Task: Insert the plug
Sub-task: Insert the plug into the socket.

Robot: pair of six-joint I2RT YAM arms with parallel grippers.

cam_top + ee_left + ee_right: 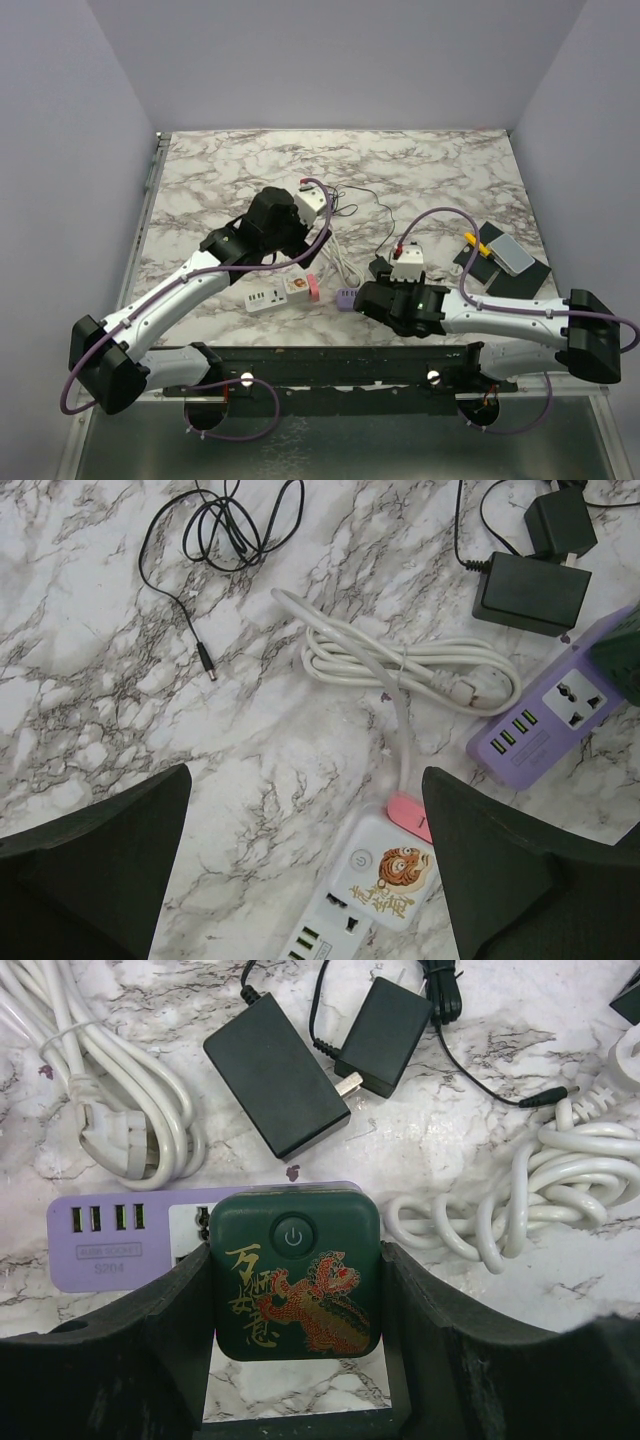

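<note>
My right gripper (295,1265) is shut on a dark green dragon-printed plug-in cube over a purple power strip (110,1245), whose sockets show at the left. The same strip (347,298) pokes out left of the right gripper (378,296). A white plug (105,1145) on a tied white cord lies loose behind the strip. My left gripper (305,810) hangs open above a white power strip (375,880) with a tiger sticker and a pink end; nothing is between its fingers. The white plug (485,685) lies behind the purple strip (560,715).
Two black adapters (275,1075) (382,1022) with thin black leads lie behind the purple strip. A second coiled white cord (540,1190) is to its right. A thin black lead with a barrel jack (210,670) lies at the back middle. Grey and black pads (505,258) sit at the right.
</note>
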